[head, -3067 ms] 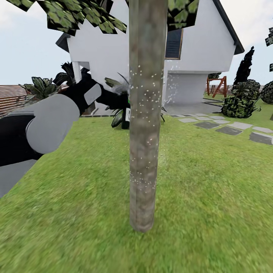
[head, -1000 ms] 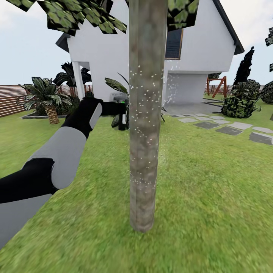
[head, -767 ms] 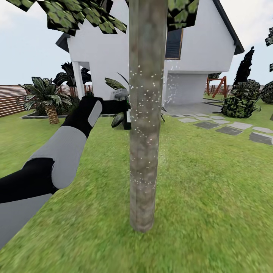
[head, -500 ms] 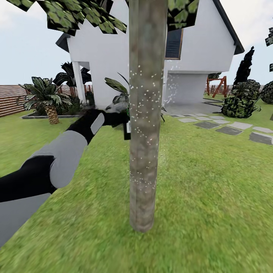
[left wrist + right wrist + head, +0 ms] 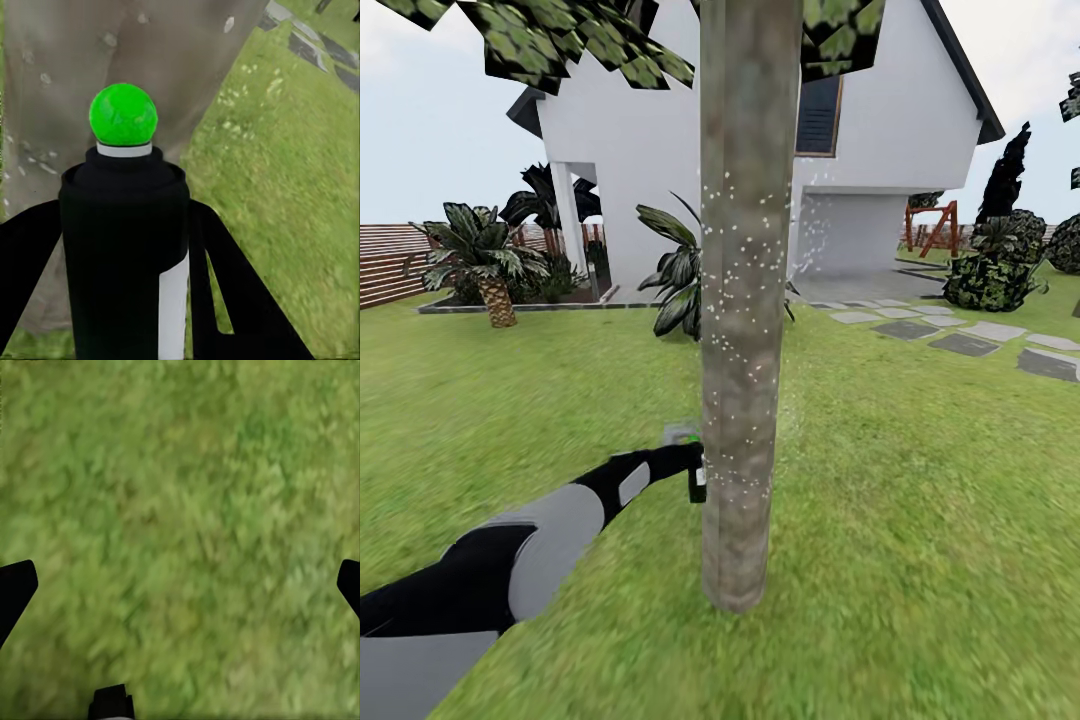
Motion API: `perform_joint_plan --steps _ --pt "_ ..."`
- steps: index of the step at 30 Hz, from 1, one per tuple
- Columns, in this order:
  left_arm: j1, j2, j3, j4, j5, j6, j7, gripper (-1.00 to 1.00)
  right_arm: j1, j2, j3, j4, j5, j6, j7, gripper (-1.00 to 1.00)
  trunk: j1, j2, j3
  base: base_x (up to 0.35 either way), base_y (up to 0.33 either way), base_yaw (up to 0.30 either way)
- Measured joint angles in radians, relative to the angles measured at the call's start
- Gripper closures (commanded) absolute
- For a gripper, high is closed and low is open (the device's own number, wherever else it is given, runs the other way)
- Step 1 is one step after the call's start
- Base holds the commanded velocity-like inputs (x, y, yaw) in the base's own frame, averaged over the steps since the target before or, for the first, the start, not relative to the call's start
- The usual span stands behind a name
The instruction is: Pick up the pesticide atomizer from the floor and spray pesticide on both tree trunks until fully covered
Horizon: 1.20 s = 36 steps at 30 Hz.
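1. The left gripper [image 5: 685,465] has its jaws clamped on the pesticide atomizer [image 5: 696,478], low beside the tree trunk [image 5: 743,300]; in the left wrist view the black fingers [image 5: 225,277] press both sides of the bottle [image 5: 124,255].
2. The atomizer's body is a smooth black cylinder with a white label strip and a round glossy green spot [image 5: 123,114] on top, close to the bark.
3. The trunk is a thick, straight, mottled grey-brown column, speckled with white droplets in its upper and middle part.
4. The right gripper [image 5: 180,585] hangs over blurred green lawn [image 5: 180,510] with its jaws wide apart, holding nothing; only the dark tips show at the frame's edges.
5. Behind stand a white house [image 5: 880,120], a scaly-trunked palm [image 5: 485,260], grey stepping stones [image 5: 960,340] and a slatted wooden fence [image 5: 390,262].
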Motion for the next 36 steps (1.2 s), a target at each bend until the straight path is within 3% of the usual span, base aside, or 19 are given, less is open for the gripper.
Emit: perform_joint_plan --steps 1,3,5,7,15,17,18,20,24,27,31,36 --pt "0.013 -0.001 0.001 0.000 -0.013 -0.004 0.000 1.00 0.000 0.000 0.000 0.000 0.000 0.000 0.000 -1.00 0.000 0.000 0.000 0.000 0.000 0.000" --pt "0.029 -0.002 0.002 0.001 -0.093 -0.025 0.001 1.00 0.000 0.000 0.000 -0.001 0.000 0.000 0.000 -1.00 0.000 0.000 0.000 0.000 0.000 0.000" --pt "0.033 -0.003 0.004 0.001 -0.124 -0.030 0.016 1.00 0.000 0.000 0.000 -0.001 0.001 0.000 0.000 -1.00 0.000 0.000 0.000 0.000 0.000 0.000" --pt "0.049 -0.019 0.001 0.003 -0.141 -0.033 0.038 1.00 0.000 -0.001 0.000 -0.001 0.001 0.000 0.000 -1.00 0.000 0.000 0.000 0.000 0.000 0.000" --pt "0.060 -0.028 0.001 -0.001 -0.142 -0.040 0.041 1.00 0.000 -0.002 0.000 -0.001 0.001 0.000 0.000 -1.00 0.000 0.000 0.000 0.000 0.000 0.000" --pt "0.060 -0.031 0.000 -0.050 -0.136 -0.021 0.046 1.00 0.000 -0.001 -0.002 0.001 0.000 0.000 0.000 -1.00 0.000 0.000 0.000 0.000 0.000 0.000" --pt "0.060 -0.031 -0.001 -0.109 -0.134 0.031 0.047 1.00 0.000 -0.001 -0.003 0.002 0.000 0.000 0.000 -1.00 0.000 0.000 0.000 0.000 0.000 0.000" --pt "0.060 -0.031 -0.003 -0.246 -0.133 0.196 0.048 1.00 0.000 0.000 -0.002 0.002 0.000 0.000 0.001 -1.00 0.000 0.000 0.000 0.000 0.000 0.000" --pt "0.060 -0.031 -0.006 -0.462 -0.128 0.383 0.050 1.00 0.000 0.000 -0.003 0.002 0.000 0.001 0.001 -1.00 0.000 0.000 0.000 0.000 0.000 0.000" --pt "0.060 -0.031 -0.006 -0.568 -0.128 0.462 0.049 1.00 0.000 0.000 -0.003 0.002 0.000 0.000 0.001 -1.00 0.000 0.000 0.000 0.000 0.000 0.000" --pt "0.058 -0.031 -0.007 -0.609 -0.129 0.497 0.049 1.00 0.000 0.000 -0.003 0.002 0.000 0.001 0.001 -1.00 0.000 0.000 0.000 0.000 0.000 0.000" --pt "0.049 -0.031 -0.007 -0.734 -0.128 0.631 0.049 1.00 0.000 0.000 -0.003 0.002 0.000 0.001 0.001 -1.00 0.000 0.000 0.000 0.000 0.000 0.000"
